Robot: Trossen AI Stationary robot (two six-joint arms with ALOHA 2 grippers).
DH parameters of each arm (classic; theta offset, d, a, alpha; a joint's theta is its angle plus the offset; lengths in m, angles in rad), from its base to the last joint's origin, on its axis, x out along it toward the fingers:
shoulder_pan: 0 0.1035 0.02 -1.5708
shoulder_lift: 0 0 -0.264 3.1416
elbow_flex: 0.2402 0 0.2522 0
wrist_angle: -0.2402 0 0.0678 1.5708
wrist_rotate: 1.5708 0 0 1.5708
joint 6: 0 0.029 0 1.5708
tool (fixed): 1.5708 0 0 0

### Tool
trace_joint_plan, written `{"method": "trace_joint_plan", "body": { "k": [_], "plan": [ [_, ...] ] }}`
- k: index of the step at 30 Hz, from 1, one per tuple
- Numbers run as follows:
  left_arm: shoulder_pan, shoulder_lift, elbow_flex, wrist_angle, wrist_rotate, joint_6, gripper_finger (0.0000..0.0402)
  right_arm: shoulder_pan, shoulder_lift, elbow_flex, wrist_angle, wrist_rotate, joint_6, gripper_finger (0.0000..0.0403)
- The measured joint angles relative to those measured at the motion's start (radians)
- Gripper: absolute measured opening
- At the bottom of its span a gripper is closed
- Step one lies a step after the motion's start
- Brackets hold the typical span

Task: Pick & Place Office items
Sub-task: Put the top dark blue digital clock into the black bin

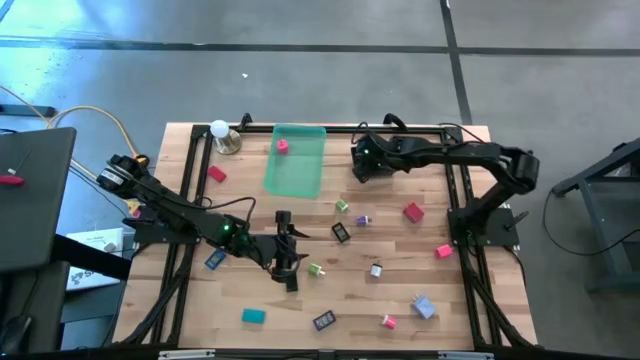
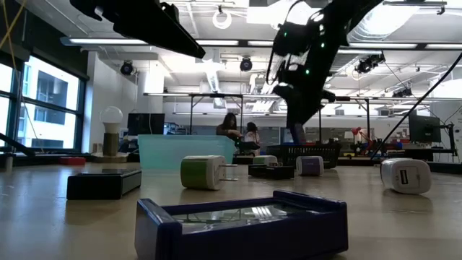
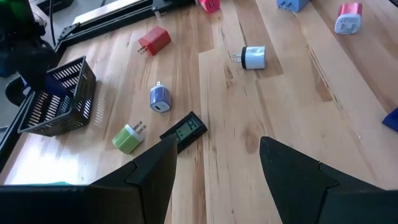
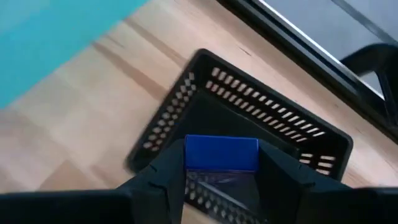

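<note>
Blue item (image 4: 221, 154) pinched in right hand (image 4: 221, 163), seemingly above basket (image 4: 323, 140).

You're looking at a pale planked-wood worktop (image 1: 400, 290), matt; upper centre, a translucent green plastic tray (image 1: 296, 165); beside it, black mesh basket (image 4: 249, 130), matt.

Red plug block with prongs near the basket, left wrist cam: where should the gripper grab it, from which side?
Grip the red block across its two flat side faces, coming straight down from above. It lies flat on the table with its prongs sticking out one end, so avoid that end; the basket stands clear of it.
</note>
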Motion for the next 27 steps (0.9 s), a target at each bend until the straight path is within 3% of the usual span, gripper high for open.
{"method": "trace_joint_plan", "body": {
  "k": [9,17,27],
  "plan": [
    [0.001,0.0,0.0,-0.015,0.001,-0.01,0.022,-0.053,0.048,0.0,0.021,-0.061,0.001,0.0142],
    [0.014,0.0,0.0,-0.011,0.001,-0.009,0.022,-0.103,0.047,0.011,-0.046,-0.208,-0.003,0.0142],
    [0.029,0.0,0.0,-0.013,0.001,-0.022,0.022,-0.151,0.047,0.011,-0.045,-0.233,-0.003,0.0142]
  ]
}}
